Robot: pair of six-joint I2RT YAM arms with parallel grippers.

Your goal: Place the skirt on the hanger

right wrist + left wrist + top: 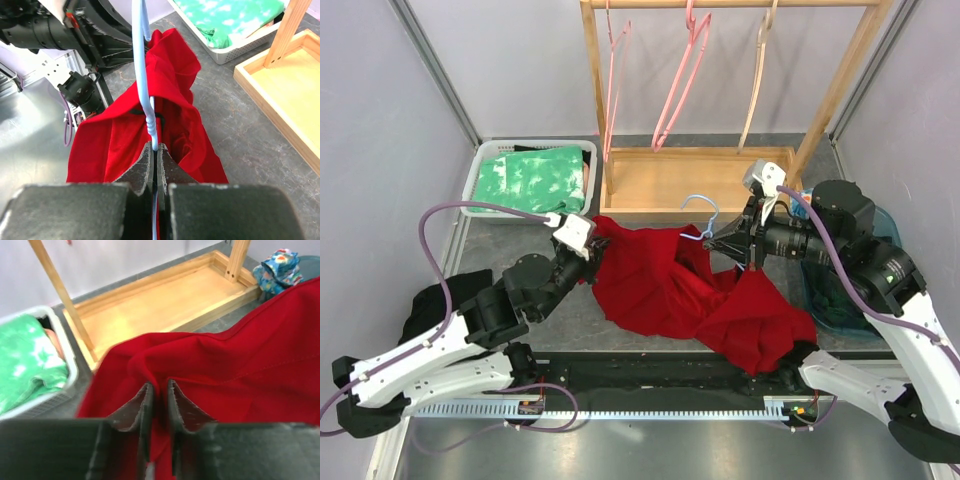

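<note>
The red skirt point(660, 290) hangs crumpled above the table between the two arms, one part draped over the light blue hanger point(703, 212). My right gripper point(156, 150) is shut on the hanger's wire point(142, 65) just below its twisted neck, and the skirt point(115, 140) hangs over the hanger's left side. The hanger's hook rises above the cloth. My left gripper point(159, 387) sits at the skirt's left edge point(592, 250), its jaws drawn close together with a fold of red cloth point(240, 365) pinched between them.
A wooden rack base point(720, 175) stands behind the skirt, with pink hangers point(675, 90) on its rail. A white basket point(480, 180) with green cloth is at back left, a blue bin point(840, 300) at right. Black cloth point(460, 285) lies at left.
</note>
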